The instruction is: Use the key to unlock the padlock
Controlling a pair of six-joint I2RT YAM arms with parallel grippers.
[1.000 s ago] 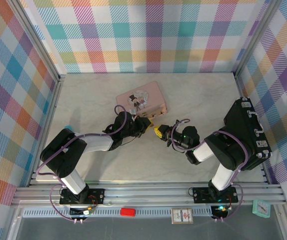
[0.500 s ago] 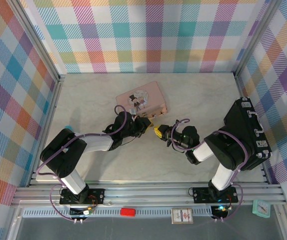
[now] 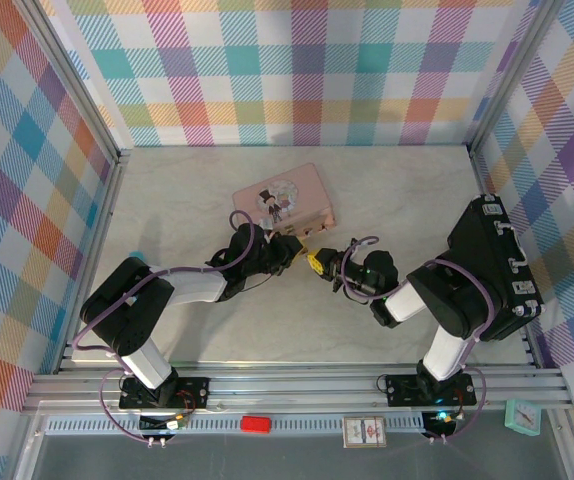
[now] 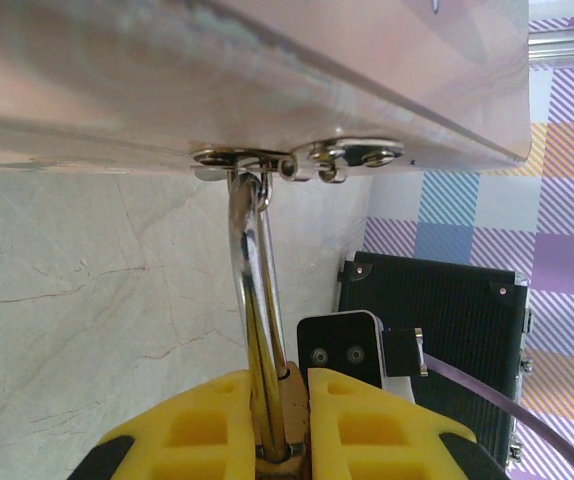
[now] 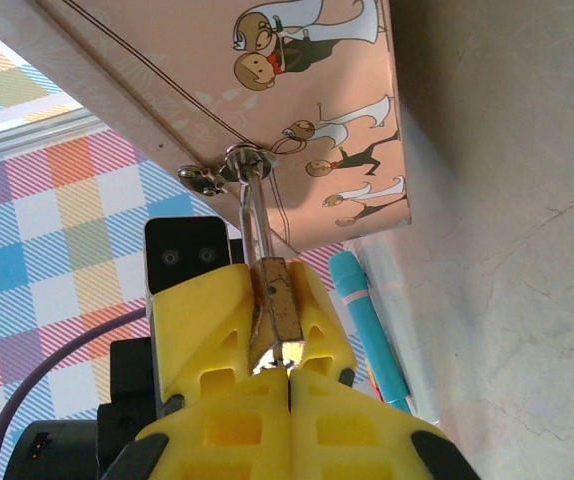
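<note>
Hardly anything has shifted over the last second: both arms hold the same pose, wrists meeting just below the pink tin [image 3: 282, 195]. From above, that tin lies at upper centre on the marble table [image 3: 167, 200]. The left gripper [image 3: 292, 247] and the right gripper [image 3: 316, 263] sit tip to tip just under its lower edge, and what lies between them is too small to read there. At the left wrist, the padlock [image 4: 259, 330] hangs from the tin's clasp [image 4: 297, 157] near the top of the frame. Its silver shackle [image 4: 247, 240] runs down into the yellow fingers [image 4: 197, 420], which pinch the lock at bottom centre. At the right wrist, the padlock's brass body [image 5: 272, 310] sits mid-frame, gripped by the left gripper's fingers [image 5: 202, 320], with the shackle rising to the clasp on the tin's edge. The right gripper's own fingers [image 5: 347, 430] at the bottom are pressed together, tips against the padlock's lower end. I cannot make out the key, or tell whether it lies between those closed tips.
</note>
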